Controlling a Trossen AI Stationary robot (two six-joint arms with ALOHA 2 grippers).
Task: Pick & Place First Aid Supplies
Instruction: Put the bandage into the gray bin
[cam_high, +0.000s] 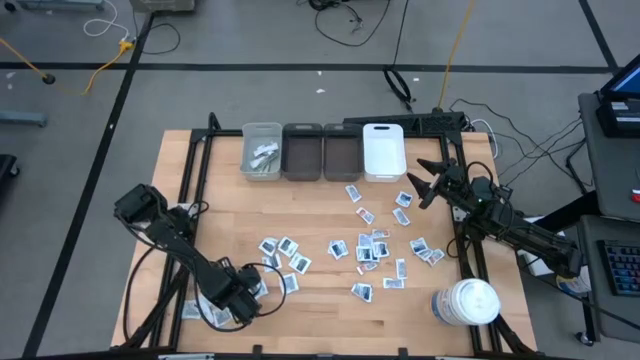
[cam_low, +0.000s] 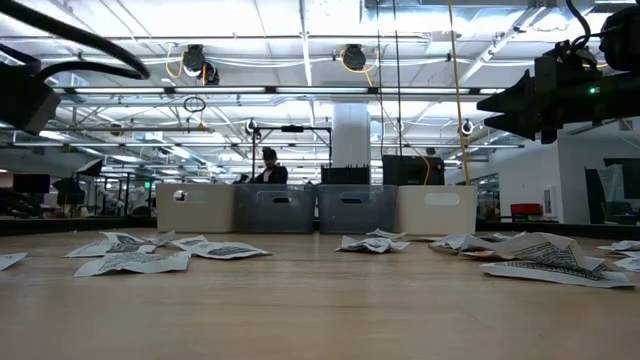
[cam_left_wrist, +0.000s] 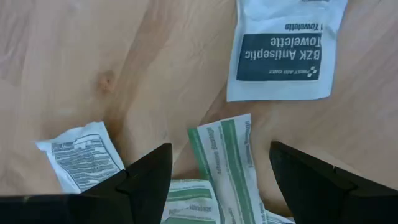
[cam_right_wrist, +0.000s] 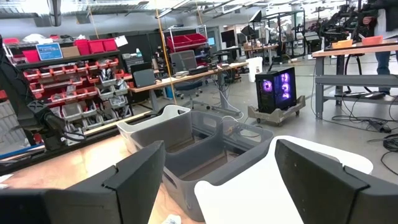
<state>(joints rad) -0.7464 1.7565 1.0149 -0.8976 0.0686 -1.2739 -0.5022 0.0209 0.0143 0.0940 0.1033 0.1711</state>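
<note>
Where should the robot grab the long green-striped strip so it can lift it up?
Probably across its narrow width, near the middle, coming straight down from above. The green-striped strip lies flat on the wooden table, long and thin, so only its two long edges offer a pinch. The left tool hangs open right over it, one finger on each side.

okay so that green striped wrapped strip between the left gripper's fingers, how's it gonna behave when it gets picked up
The green-striped strip looks thin and paper-wrapped, so probably light and floppy. It lies flat on the wooden table, overlapping another strip, so the open left gripper may drag both.
</note>
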